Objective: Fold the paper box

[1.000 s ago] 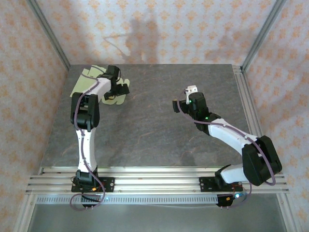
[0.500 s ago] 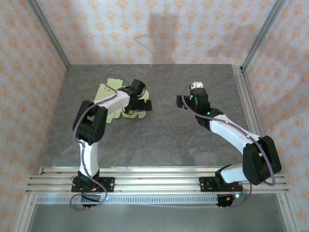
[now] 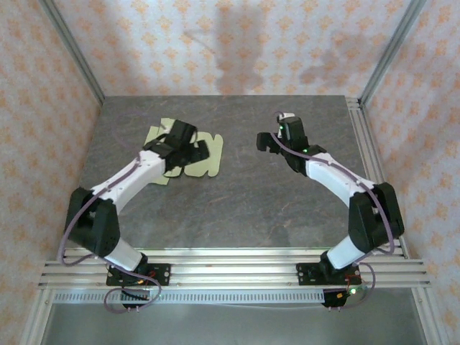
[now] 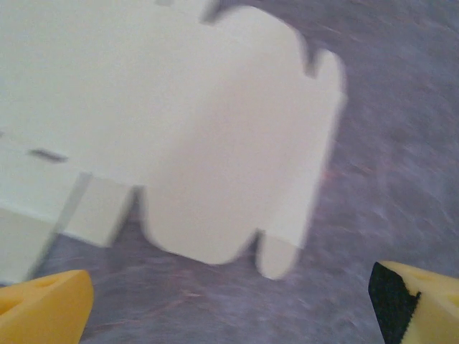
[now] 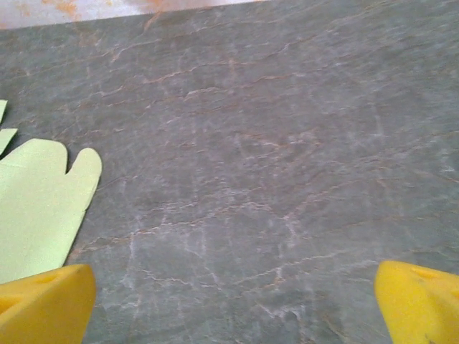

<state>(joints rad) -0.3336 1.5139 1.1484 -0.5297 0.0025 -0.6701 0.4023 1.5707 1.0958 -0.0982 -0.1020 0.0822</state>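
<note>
A paper box [image 3: 212,159] of thin, pale yellow-green card. Lies flat and spread out on the grey table [image 3: 237,208], in the far left part. Round tabs and flaps all open, none bent up, no side standing, as far as the top view shows. From the left wrist, a big pale sheet with a small slit and rounded tabs, a bit blurry. Right over the sheet, the left gripper [image 3: 192,149], jaws wide apart and holding nothing. Yellow fingertips [image 4: 43,308] low in the two bottom corners of the left wrist view, with the near edge of the card just past them. Not touching the card, only hanging well above it. Off to the right, well apart from the card, the right gripper [image 3: 274,131], jaws wide too, with nothing in them. Faces the card across bare table, with one rounded corner of the card at the left side of the right wrist view. Looks like the very start of the job: nothing folded yet. All left to do: bending the sides up, tucking the tabs in, closing the flaps. Most likely a job for both grippers, one to press the card down and one to lift a flap. All around, patterned walls [image 3: 251,43], and a metal rail [image 3: 237,266] along the near edge.
</note>
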